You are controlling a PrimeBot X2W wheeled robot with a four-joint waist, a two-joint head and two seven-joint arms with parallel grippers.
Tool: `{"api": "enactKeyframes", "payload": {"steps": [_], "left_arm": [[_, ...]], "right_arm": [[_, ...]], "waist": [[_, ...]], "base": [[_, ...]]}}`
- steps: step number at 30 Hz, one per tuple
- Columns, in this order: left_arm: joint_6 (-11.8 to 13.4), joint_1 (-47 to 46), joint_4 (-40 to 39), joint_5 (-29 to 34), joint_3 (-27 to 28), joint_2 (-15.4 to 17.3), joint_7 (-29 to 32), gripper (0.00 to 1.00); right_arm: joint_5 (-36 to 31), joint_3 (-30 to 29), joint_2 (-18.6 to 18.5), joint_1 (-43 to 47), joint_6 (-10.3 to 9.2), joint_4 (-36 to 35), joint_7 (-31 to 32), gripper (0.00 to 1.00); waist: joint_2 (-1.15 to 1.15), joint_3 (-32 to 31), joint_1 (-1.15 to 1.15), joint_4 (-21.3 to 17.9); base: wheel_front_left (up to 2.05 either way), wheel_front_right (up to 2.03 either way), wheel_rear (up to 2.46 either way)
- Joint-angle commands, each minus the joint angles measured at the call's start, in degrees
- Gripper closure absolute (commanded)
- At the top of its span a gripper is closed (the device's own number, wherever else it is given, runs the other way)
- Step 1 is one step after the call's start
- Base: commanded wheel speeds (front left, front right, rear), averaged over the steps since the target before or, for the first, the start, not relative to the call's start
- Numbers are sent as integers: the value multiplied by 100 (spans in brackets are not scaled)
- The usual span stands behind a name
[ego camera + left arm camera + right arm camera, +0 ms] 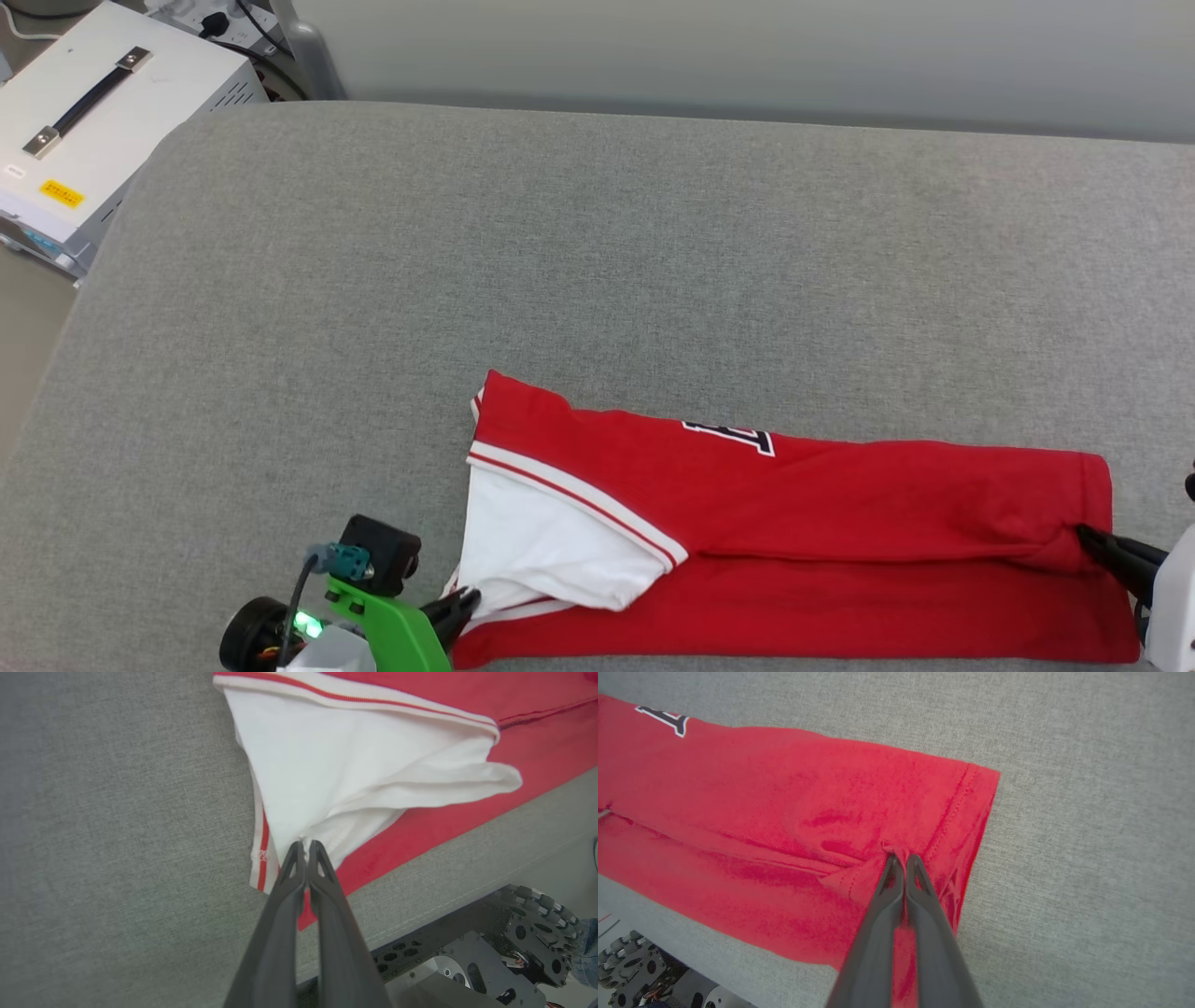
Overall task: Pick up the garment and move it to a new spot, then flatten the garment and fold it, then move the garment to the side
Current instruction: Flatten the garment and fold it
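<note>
Got the garment (840, 504) folded lengthwise into a long red band, parked close to the near edge of the grey fabric-covered desk (560, 233), right of middle in the head view. Runs left to right across the front, tilted just a touch, with the shoulder end and the white sleeve (551, 541) toward the robot's left and the hem (1102, 495) toward its right. Shows a sliver of the chest lettering (733, 437) peeking over the far fold. Pinched at both ends: left jaws fully shut on the loose edge of that white sleeve, right jaws fully shut on a small bunch of red cloth just inside the hem. Looks like mid-fold to me, or maybe setting up the carry to the side, hard to call. Either way, to do it well: raise both ends together and level, keep a gentle pull along the long axis to stop the middle sagging, and bring the cloth over in one smooth sweep rather than dragging across the fabric. Watch the left pinch especially. Seems to hold only sleeve and not the body underneath, so could peel the sleeve open instead of lifting the band. Same worry on the right with such a tiny tuck of cloth, likely to slip under load. Beyond the desk, a white box (168, 103) with a black handle off the far left corner, well apart from everything.
</note>
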Motion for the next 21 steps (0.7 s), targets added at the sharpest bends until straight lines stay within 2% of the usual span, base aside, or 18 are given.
{"api": "enactKeyframes", "payload": {"steps": [1,2,3,9,16,19,21], "left_arm": [[-46,56,77,99,-31,-61,2,100],[-56,38,133,148,-57,-73,-14,20],[-82,27,323,227,-102,-113,-89,0],[-99,59,460,179,-10,-170,-340,0],[16,-2,360,170,266,-166,-726,0],[120,-21,335,184,441,-158,-975,0],[233,-32,310,203,622,-190,-1265,0]], "right_arm": [[13,70,-41,20,-45,62,-48,100],[25,112,-58,4,-45,89,-72,60],[110,295,-105,-41,-45,106,-175,0],[352,417,-257,-92,-45,89,-292,0],[628,39,-422,-170,-45,-204,51,0],[516,-248,-357,-157,-45,-359,193,0],[482,-511,-150,-123,-45,-450,252,0]], "waist": [[67,13,0,1],[67,17,0,-1],[67,16,0,-13],[67,-131,0,-56],[67,-366,0,-104],[67,-446,0,-102],[67,-493,0,-104]], "base": [[0,0,0],[0,0,0],[0,0,0],[0,0,0],[0,0,0],[0,0,0],[0,0,0]]}}
